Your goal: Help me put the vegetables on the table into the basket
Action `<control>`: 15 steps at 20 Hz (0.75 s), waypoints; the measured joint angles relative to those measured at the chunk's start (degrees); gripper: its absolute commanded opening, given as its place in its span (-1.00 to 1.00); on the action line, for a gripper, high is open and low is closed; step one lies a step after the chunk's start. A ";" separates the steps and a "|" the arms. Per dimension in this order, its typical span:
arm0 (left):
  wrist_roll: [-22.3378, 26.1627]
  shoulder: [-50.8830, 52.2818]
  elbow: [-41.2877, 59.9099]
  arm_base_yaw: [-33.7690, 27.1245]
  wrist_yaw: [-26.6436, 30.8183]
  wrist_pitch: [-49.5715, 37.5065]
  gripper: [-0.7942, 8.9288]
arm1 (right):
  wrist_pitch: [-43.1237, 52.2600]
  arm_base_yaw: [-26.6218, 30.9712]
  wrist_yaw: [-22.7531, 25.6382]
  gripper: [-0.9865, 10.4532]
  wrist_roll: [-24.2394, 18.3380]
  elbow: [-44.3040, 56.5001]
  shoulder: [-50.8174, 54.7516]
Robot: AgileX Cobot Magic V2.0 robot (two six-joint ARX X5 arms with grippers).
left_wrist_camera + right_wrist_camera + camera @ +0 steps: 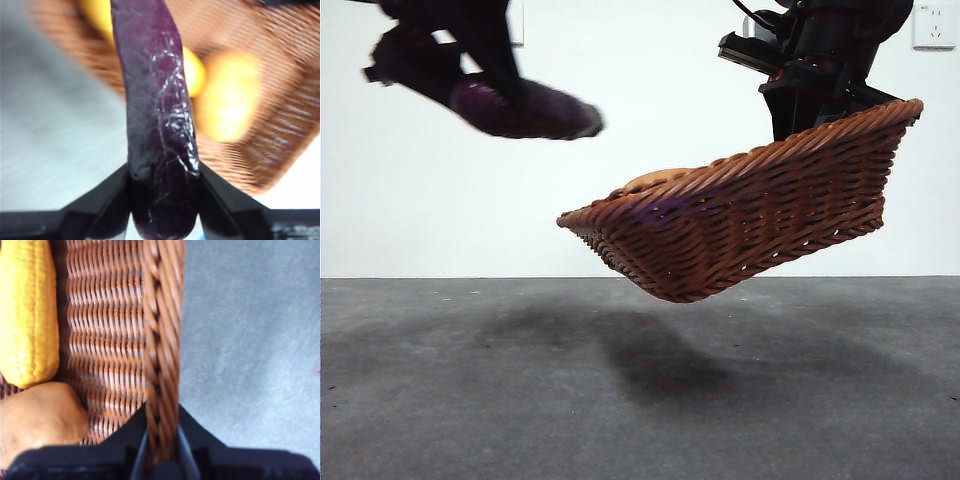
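Note:
My right gripper [161, 450] is shut on the braided rim of the brown wicker basket [750, 215] and holds it tilted in the air above the table [640, 400]. In the right wrist view the basket [107, 335] holds the yellow corn cob [27, 315] and the tan potato [37, 417]. My left gripper [164, 200] is shut on the dark purple eggplant [157, 115]. It holds the eggplant [525, 108] in the air at the upper left, beside and above the basket's low end. The corn [192, 70] and potato [227, 95] show blurred beyond it.
The grey table top lies below, with the basket's shadow [660, 365] under it. A white wall stands behind, with a socket [932, 25] at the top right.

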State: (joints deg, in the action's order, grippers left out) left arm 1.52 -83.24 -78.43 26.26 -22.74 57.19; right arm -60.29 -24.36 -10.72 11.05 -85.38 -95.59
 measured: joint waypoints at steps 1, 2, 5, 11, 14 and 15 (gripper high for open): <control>-0.68 0.00 0.00 1.84 -0.02 -0.76 -0.84 | -0.02 0.00 0.00 -0.84 0.09 0.00 0.00; -1.53 0.00 0.00 3.54 -0.04 -1.66 -0.84 | -0.02 -0.02 -0.02 -0.84 0.11 0.00 0.00; -4.87 0.00 0.00 7.19 -0.15 -3.15 -0.84 | -0.09 0.00 -1.38 -0.84 0.15 0.00 0.00; -10.95 -1.86 0.00 9.79 -0.20 -8.17 -0.84 | 0.79 -2.78 -3.50 -0.84 0.33 0.00 0.00; -12.90 -5.51 0.00 9.79 0.00 -8.39 -0.63 | 2.19 -5.16 -3.45 -0.84 0.33 0.00 0.00; -13.84 -5.95 0.00 9.79 0.31 -9.33 -0.24 | 2.23 -5.66 -3.41 -0.84 0.55 0.00 0.00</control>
State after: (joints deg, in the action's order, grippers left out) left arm -12.32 -89.19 -78.43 36.05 -22.44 47.86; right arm -58.06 -30.02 -14.13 11.60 -85.38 -95.59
